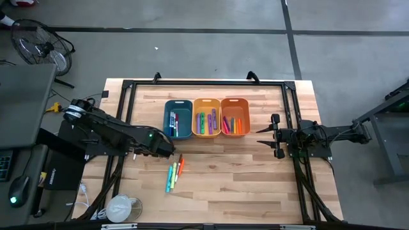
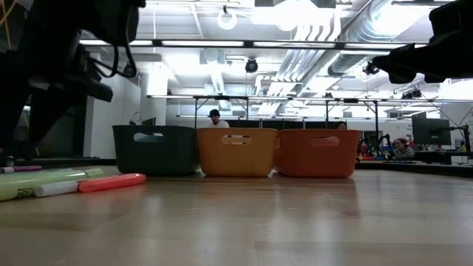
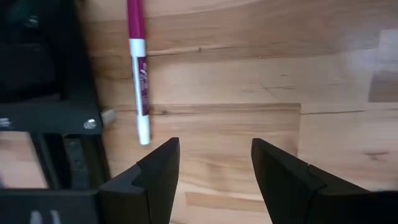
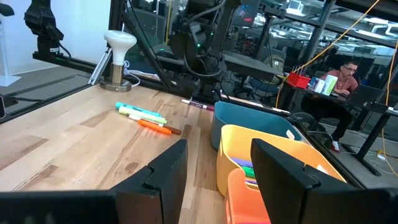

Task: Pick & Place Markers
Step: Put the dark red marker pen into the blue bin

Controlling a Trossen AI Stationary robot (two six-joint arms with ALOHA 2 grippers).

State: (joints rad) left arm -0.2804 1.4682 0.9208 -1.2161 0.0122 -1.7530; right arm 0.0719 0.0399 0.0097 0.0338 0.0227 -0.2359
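Observation:
Several markers [image 1: 174, 172] in green, teal and orange-red lie flat on the wooden table, in front of three bins: teal [image 1: 178, 119], yellow-orange [image 1: 206, 117] and orange [image 1: 234, 117], each with markers inside. My left gripper [image 3: 214, 168] [image 1: 171, 150] is open and points down at bare wood just in front of the teal bin. A white marker with a dark magenta cap [image 3: 138, 81] lies on the table beyond and to one side of its fingers, untouched. My right gripper [image 1: 263, 136] waits open and level, right of the orange bin.
A black metal frame [image 1: 208, 83] runs round the table's far and side edges; one rail [image 3: 43, 124] lies close beside my left gripper. A white round-headed object [image 1: 121, 207] stands at the near left corner. Bare wood lies right of the loose markers.

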